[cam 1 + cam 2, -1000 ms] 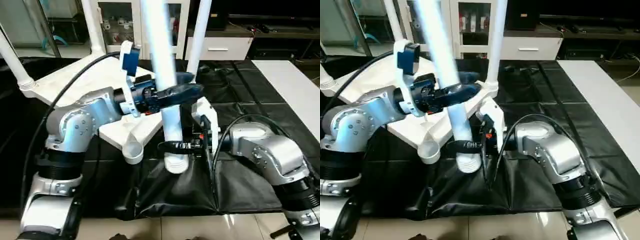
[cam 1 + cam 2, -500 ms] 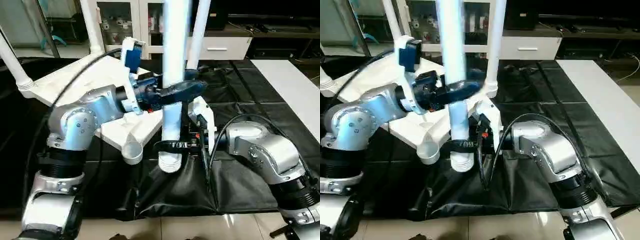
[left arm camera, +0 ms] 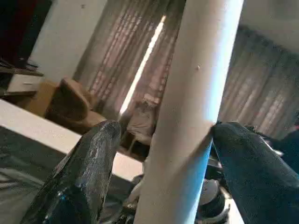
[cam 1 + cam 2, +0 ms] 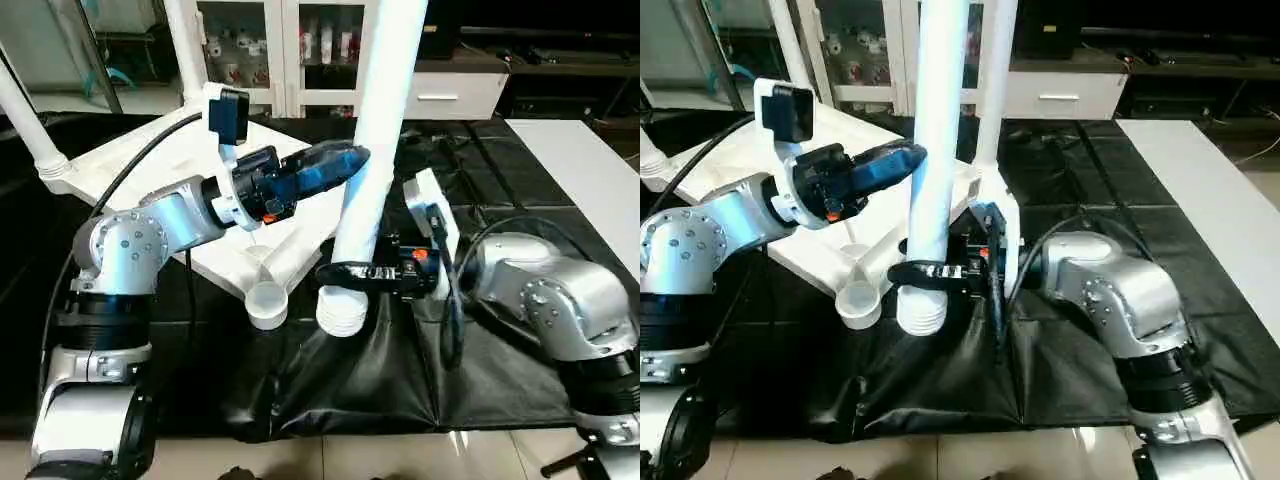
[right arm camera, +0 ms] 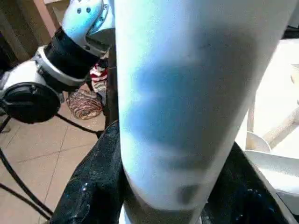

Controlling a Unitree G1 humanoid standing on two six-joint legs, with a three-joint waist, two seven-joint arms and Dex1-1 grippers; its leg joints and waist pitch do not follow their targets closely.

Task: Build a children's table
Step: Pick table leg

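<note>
- Black sheeting covers the desk (image 4: 520, 160), and a white glass-door cabinet (image 4: 300, 40) stands behind it.
- No brand, label or writing can be read anywhere; small bits on the cabinet shelves are too blurred to name.
- The white tabletop (image 4: 150, 160) lies upside down on the desk, towards the robot's left, with slender white legs standing up from its far corner sockets.
- Its near corner socket (image 4: 266, 303), a round open cup, sits back from the desk's front edge with nothing in it.
- A loose leg (image 4: 375, 150), long, white, round and tapered, stands nearly upright and leans slightly; its wide ribbed end hangs just beside that socket.
- The right gripper (image 4: 345, 272) has its black fingers pinched around the leg near the bottom end.
- The left gripper (image 3: 161, 163) sits higher up, fingers (image 3: 88, 168) spread either side of the leg; one seems to touch it, though contact is hard to judge.
</note>
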